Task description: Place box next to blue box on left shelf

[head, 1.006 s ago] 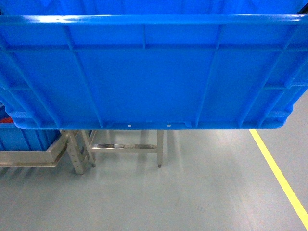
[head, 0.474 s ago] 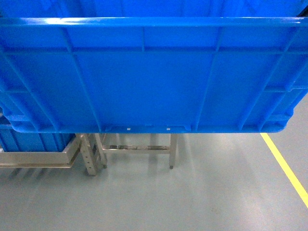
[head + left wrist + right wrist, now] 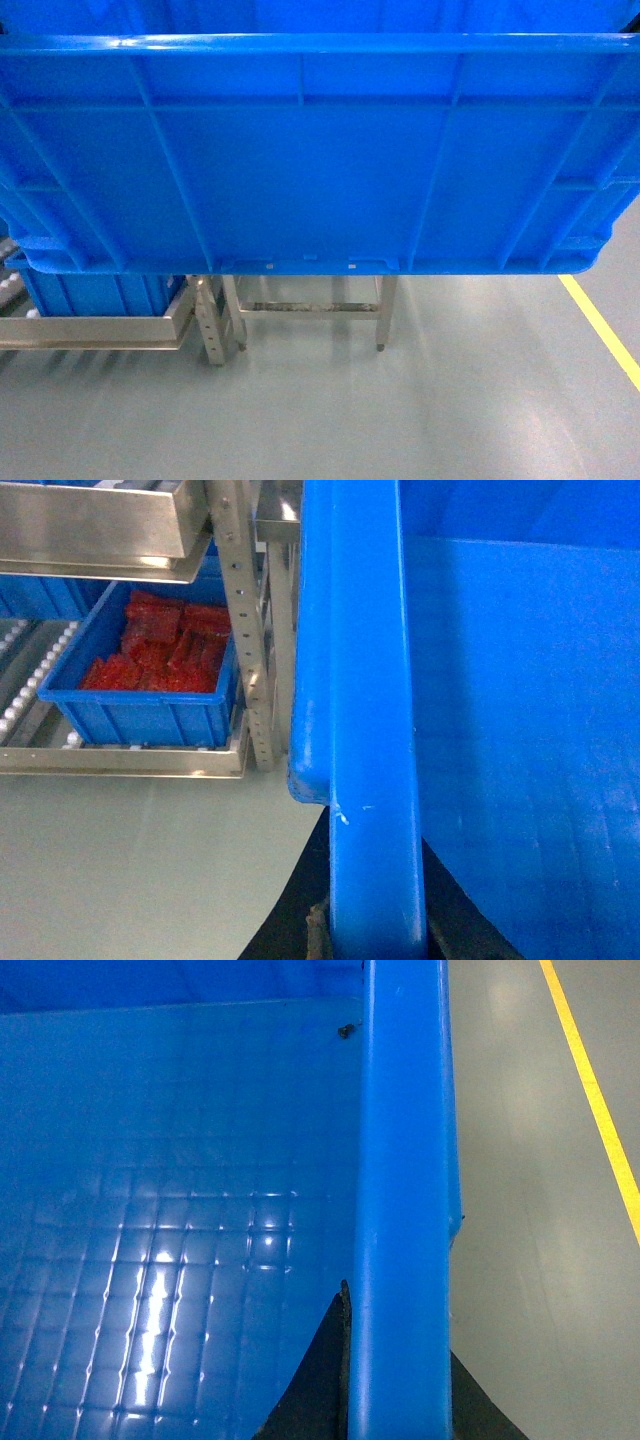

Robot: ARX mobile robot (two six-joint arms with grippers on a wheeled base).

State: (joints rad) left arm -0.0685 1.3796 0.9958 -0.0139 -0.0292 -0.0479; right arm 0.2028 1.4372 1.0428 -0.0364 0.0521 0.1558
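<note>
**Blue crate held aloft at both end rims, beside the roller rack**

The box (image 3: 320,160) hangs off the floor and fills the upper half of the head view, its long axis running left to right across the robot's front, open top upward and its ribbed long wall facing the camera. Below its bottom edge lies bare grey floor (image 3: 330,410), open out to a yellow line (image 3: 605,325) at the right. At lower left stands the left shelf (image 3: 215,320): its steel rail and perforated corner post sit just under the box's lower left corner, with a leg frame behind.

The box is bright blue plastic with a thick rounded rim, vertical and slanted ribs on the wall, and a grid-embossed glossy bottom inside. It looks empty where the wrist views reach.

In the left wrist view the left gripper (image 3: 372,930) straddles the box's end rim, dark fingers (image 3: 295,920) on both sides of the wall, clamped on it. Beyond, a smaller blue bin (image 3: 150,695) holding red parts (image 3: 160,650) rests on the shelf's white roller tracks, near the front rail and the corner post.

The right gripper (image 3: 395,1400) likewise closes over the opposite end rim, one finger inside, one outside.
</note>
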